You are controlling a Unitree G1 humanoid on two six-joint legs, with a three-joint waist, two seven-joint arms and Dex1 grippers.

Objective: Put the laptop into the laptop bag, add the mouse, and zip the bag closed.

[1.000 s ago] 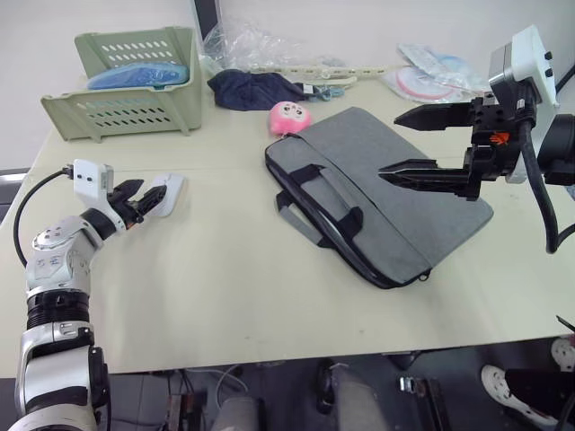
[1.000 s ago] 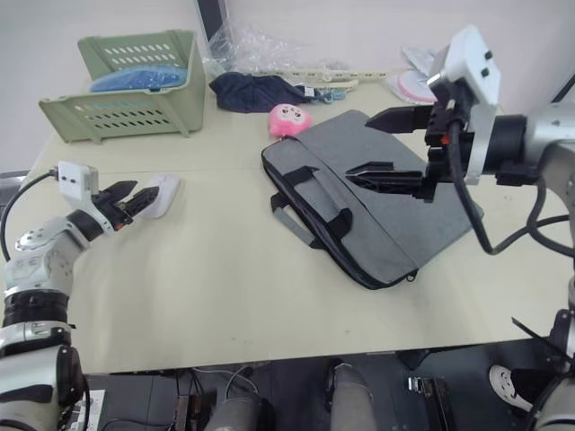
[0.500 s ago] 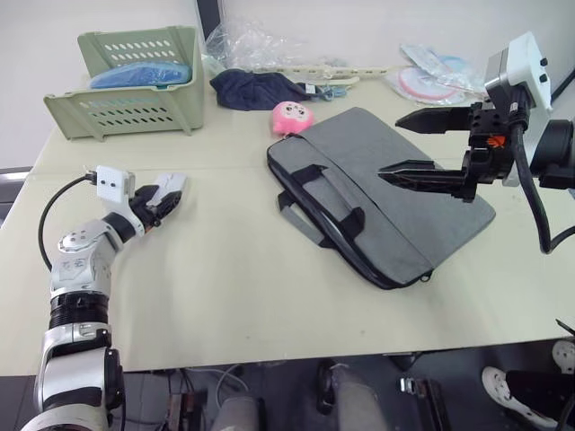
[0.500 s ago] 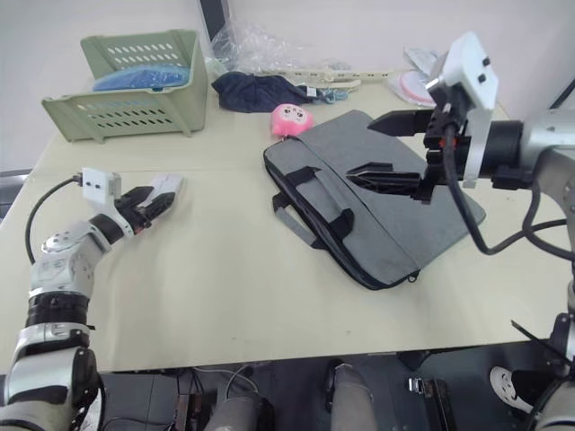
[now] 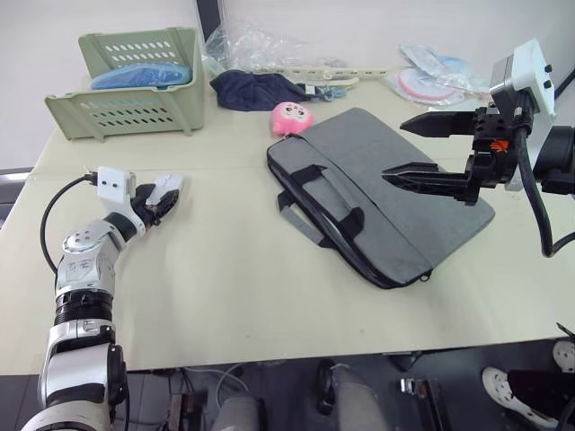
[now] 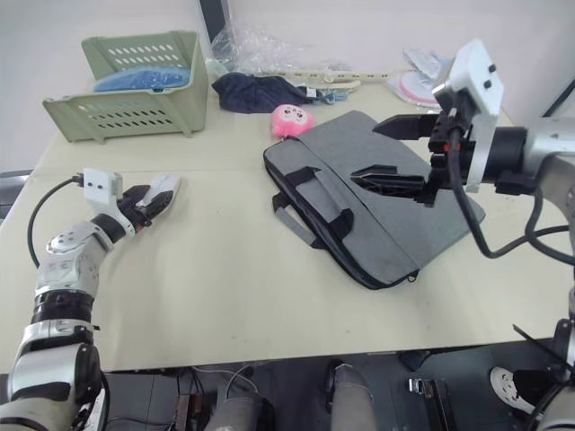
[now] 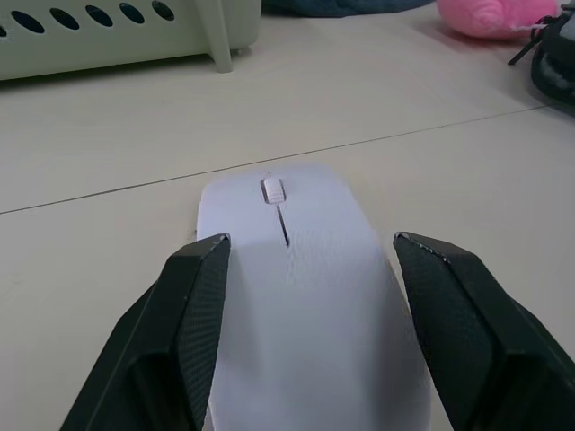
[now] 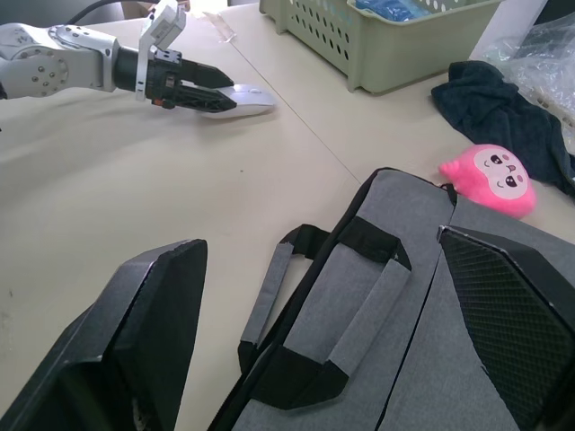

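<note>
- While the mouse (image 7: 296, 296), a flat white oval with a scroll wheel, lies on the table (image 5: 234, 296) well left of the laptop bag (image 5: 377, 193), it looks not yet packed.
- Flanking it, the left gripper (image 7: 305, 260) has its jaws spread, not visibly pinching.
- Grey with black handles, the bag lies flat; zipping looks undone.
- Over it hovers the right gripper (image 5: 422, 148), jaws wide apart.

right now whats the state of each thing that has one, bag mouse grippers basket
laptop bag: lying flat on the table, handles resting on top.
mouse: flat on the table, between the left gripper's fingers.
left gripper: open, one finger each side of the mouse.
right gripper: open, held over the bag, holding nothing.
green basket: upright, a blue item inside.
pink plush toy: beside the bag's far corner.
</note>
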